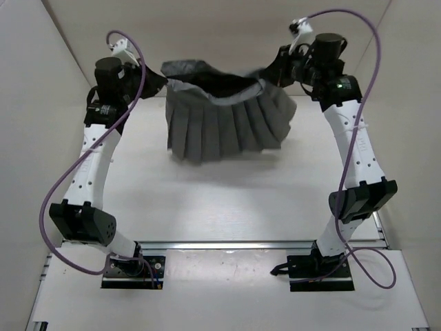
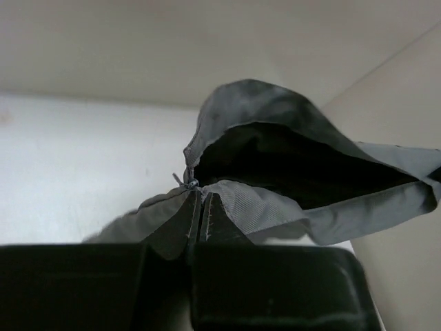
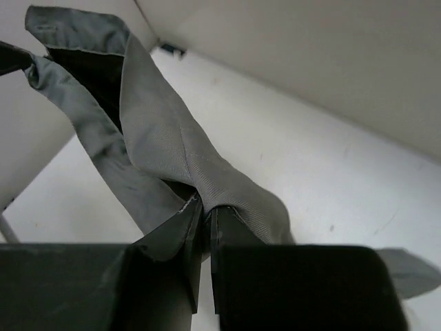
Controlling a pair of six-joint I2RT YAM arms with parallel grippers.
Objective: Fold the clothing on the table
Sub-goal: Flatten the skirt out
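Top view: the thin grey pleated skirt (image 1: 220, 127) hangs stretched over the far side of the white desk (image 1: 227, 207), probably so the pleats drop straight. Left wrist: left pincer (image 2: 200, 210) is clamped on the skirt's top edge. Right wrist: right pincer (image 3: 205, 214) is clamped on it too.

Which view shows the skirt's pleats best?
Top external: the whole skirt is spread out, pleats visible. Left wrist shows only the open waistband and dark lining; right wrist only a bunched strip of waistband.

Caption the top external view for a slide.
Left gripper and right gripper hold the pleated skirt by its waistband.
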